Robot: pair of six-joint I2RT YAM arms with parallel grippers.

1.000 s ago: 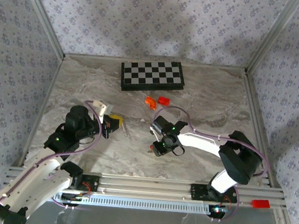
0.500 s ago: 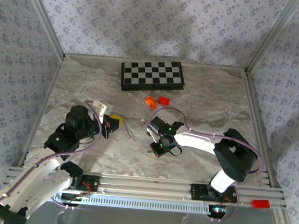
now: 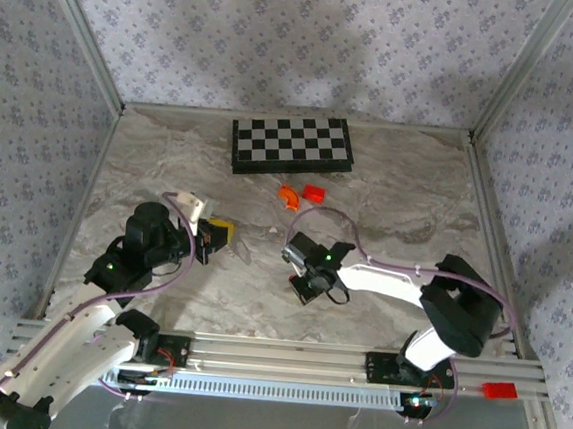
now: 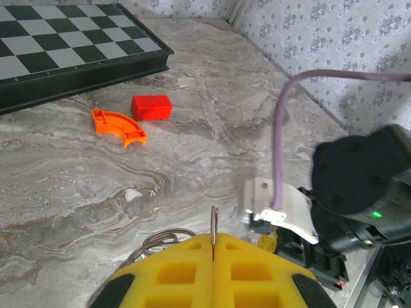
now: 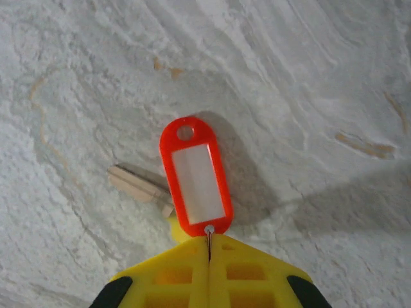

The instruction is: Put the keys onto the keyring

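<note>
Broadly, the marble table (image 3: 170, 164) is boxed in by papered walls (image 3: 281, 43) on the left, right and back — its right side and near strip lie bare. A checkerboard (image 3: 293, 145) sits by the back edge. The left arm (image 3: 122, 255) is held high, pointing toward the centre. The right arm (image 3: 392, 276) stretches leftward across the middle. A red block (image 3: 315, 192) and an orange curved piece (image 3: 287, 195) lie just in front of the board. The left gripper (image 4: 213, 247) is closed on the thin keyring (image 4: 213, 224) — the right gripper (image 5: 209, 247) is clamped on the end of the red key tag (image 5: 196, 176).
</note>
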